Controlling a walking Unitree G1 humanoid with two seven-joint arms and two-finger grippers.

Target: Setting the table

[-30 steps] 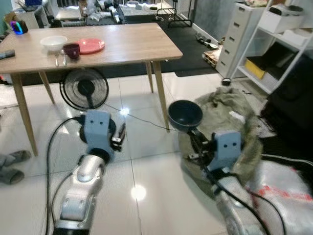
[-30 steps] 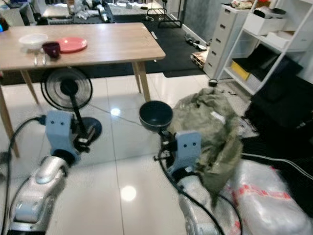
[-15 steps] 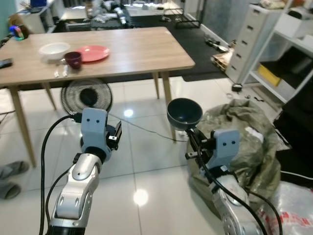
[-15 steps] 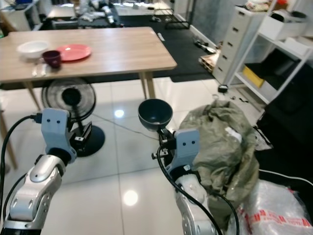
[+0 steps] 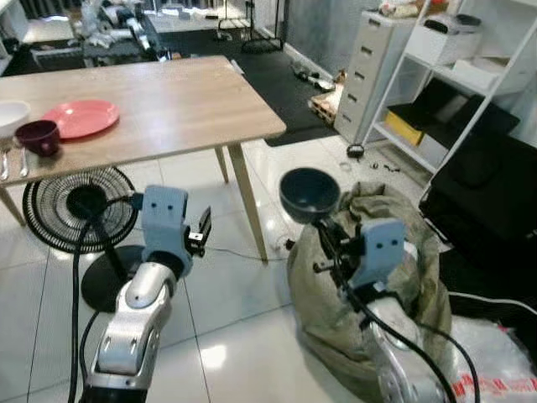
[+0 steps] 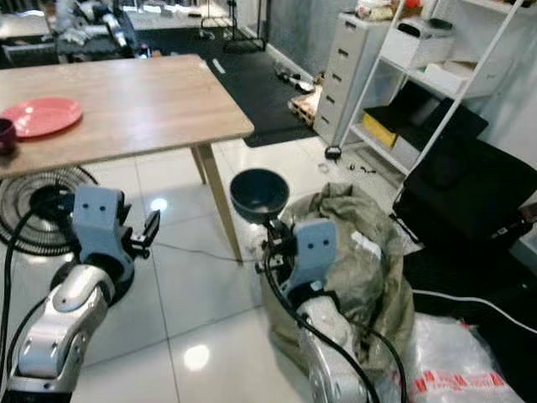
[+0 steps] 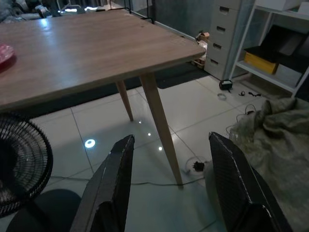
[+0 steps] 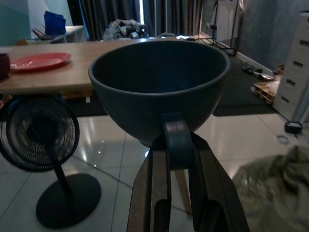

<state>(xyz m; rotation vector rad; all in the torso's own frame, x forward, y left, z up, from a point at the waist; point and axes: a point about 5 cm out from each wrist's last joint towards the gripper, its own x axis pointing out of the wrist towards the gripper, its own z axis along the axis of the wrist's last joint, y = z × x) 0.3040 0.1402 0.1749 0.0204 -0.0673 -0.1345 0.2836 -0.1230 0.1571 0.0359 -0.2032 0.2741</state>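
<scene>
Dark blue bowl sits pinched in my right gripper; I should probably carry it level to the table. Left gripper spread, empty.

Dark bowl in right gripper (raised)

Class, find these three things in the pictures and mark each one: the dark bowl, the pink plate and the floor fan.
dark bowl point(image 5: 309, 192), left eye view, on its inner hollow.
pink plate point(image 5: 81, 117), left eye view, on its flat middle.
floor fan point(image 5: 75, 208), left eye view, on the hub of its round grille.
</scene>
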